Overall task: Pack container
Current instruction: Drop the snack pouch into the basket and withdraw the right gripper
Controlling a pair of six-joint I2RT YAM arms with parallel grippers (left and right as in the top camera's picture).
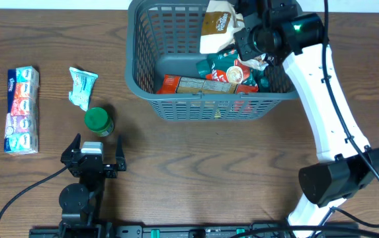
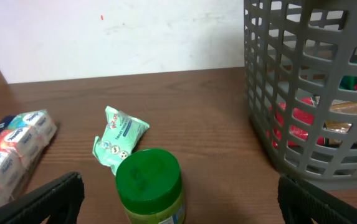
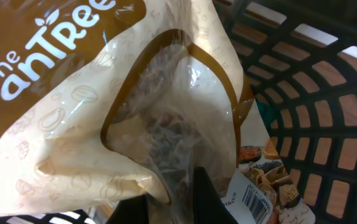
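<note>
Overhead, container [image 1: 202, 109], cream bag [image 1: 215, 26] inside

Grey plastic basket [image 1: 196, 100], rect w/ rounded corners, lattice sides, upright, far-centre of table [image 1: 209, 172], part-filled w/ food pkgs [image 1: 202, 84].

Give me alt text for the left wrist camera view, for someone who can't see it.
A green-lidded jar stands on the wooden table ahead of the open left gripper, whose black fingertips frame the bottom corners. Behind it lies a mint-green packet, with a tissue multipack at left and the grey lattice basket at right.
</note>
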